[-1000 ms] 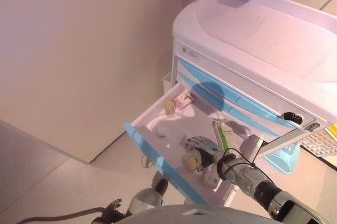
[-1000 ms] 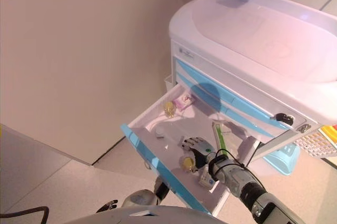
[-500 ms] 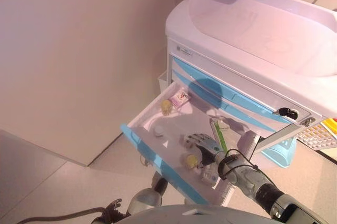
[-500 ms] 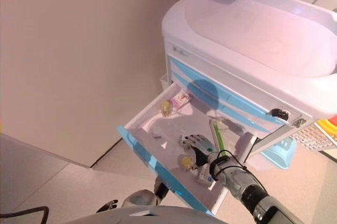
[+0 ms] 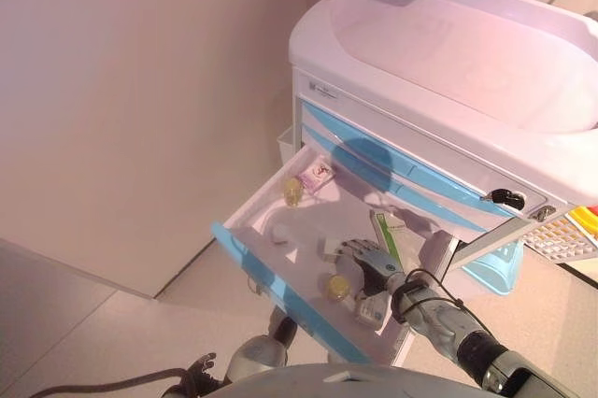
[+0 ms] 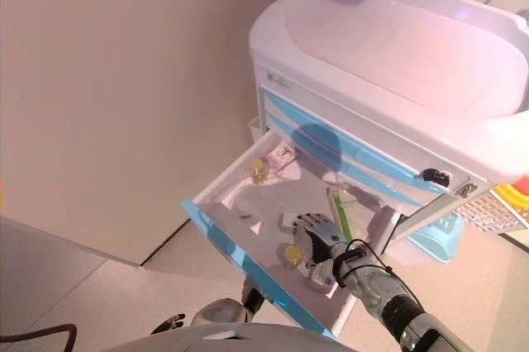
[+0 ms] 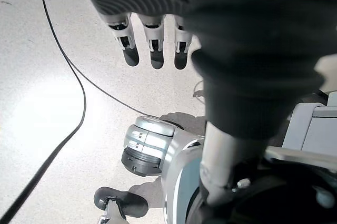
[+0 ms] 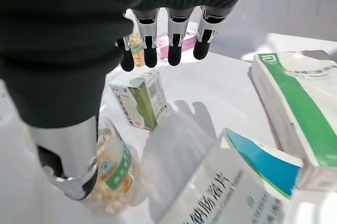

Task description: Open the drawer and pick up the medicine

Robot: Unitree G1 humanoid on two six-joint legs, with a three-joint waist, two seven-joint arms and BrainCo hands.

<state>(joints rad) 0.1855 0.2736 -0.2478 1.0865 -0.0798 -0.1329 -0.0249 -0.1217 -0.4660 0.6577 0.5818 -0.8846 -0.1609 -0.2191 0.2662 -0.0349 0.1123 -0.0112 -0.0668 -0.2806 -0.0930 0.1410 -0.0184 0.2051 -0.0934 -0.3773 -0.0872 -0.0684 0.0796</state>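
Hovering low centre-right of frame, right hand [image 5: 372, 265] is inside the open drawer [image 5: 280, 293], fingers straight and slightly apart, gripping nothing. Medicine sits under it: yellow bottle [image 8: 108, 174], small green box [image 8: 141, 99], bigger boxes [image 8: 295, 109] alongside. Further back, probably a pink packet [image 5: 316, 176]. Left hand [image 7: 152, 40] hangs relaxed over the floor.

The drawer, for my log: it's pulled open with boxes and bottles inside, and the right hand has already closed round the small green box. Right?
Not quite. The drawer is open and stocked, but the right hand holds nothing: the right wrist view shows its fingers straight above the small green box, apart from it.
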